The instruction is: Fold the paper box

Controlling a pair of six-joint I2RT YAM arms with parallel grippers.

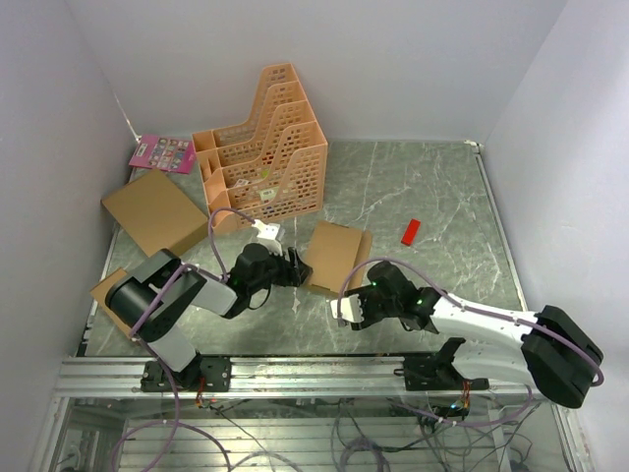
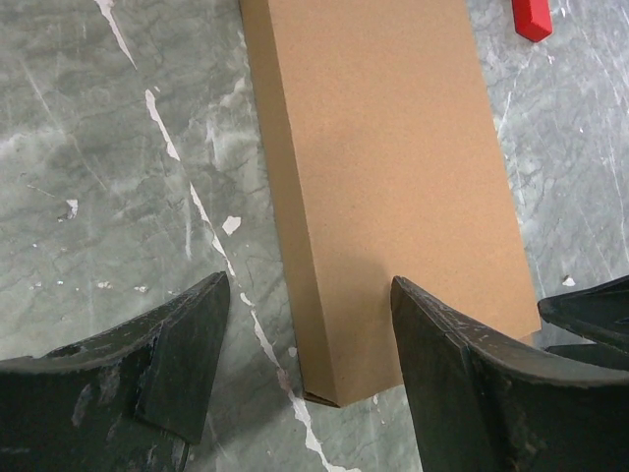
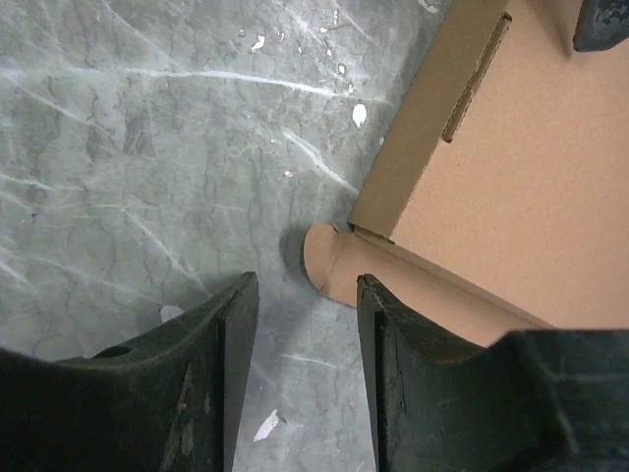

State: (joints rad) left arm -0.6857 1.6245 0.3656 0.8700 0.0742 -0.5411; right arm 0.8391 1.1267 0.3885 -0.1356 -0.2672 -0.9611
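**Inspector:** Location of the paper box?

**Operator:** Middle of the surface, lying flat with its lid down, just ahead of both arms. A red block lies apart to its right.

**Inspector:** Left pincer?

**Operator:** Wide open, holding nothing. It straddles one near corner of the box, with one finger over bare surface and the other above the lid. I cannot confirm contact.

**Inspector:** Right pincer?

**Operator:** Partly open, empty. It hangs just beside the box's other near corner, where a rounded tab sticks out untucked. A slot shows in the adjacent side wall.

**Inspector:** Risks noted?

**Operator:** Three, in my judgement.
- The tab is thin and sits low against the surface, so closing on it from above could crumple it or miss it outright.
- Nothing pins the box. A sideways push from either pincer would likely slide or turn it, and the lid could spring up.
- Both pincers work close together along one edge, so a careless reach could bring them into collision.
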